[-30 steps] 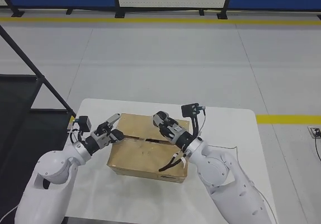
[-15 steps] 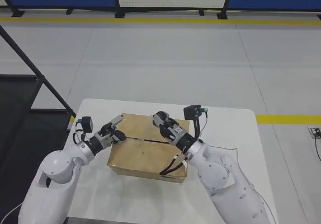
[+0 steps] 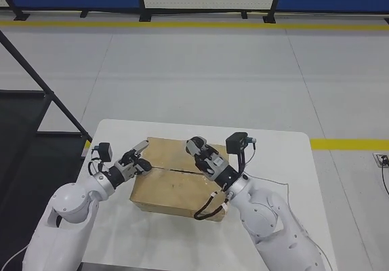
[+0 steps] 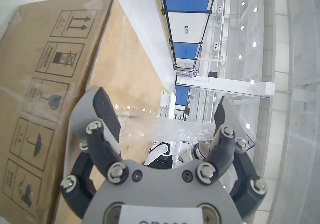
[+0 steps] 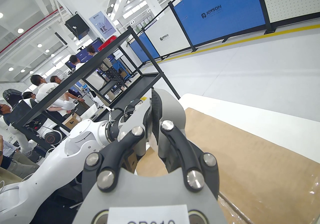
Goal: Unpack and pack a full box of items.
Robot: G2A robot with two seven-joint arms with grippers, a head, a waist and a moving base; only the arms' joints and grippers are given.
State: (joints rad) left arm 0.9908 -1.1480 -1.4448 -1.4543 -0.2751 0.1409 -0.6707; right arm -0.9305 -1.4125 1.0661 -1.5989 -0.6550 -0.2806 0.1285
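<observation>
Table point(image 3: 282, 169), box point(image 3: 171, 186): same as before

The left arm point(image 3: 72, 203) is bent at the elbow, with its forearm reaching toward the table's middle. It ends in the left gripper point(image 3: 139, 156), whose fingers point(image 4: 107, 109) are spread wide and whose jaws stand well apart. The right arm point(image 3: 262, 210) angles in from the other side. The right gripper point(image 3: 196, 146) sits near the left one, apart from it, with its pads point(image 5: 155, 107) pressed flat together and no gap between them.
</observation>
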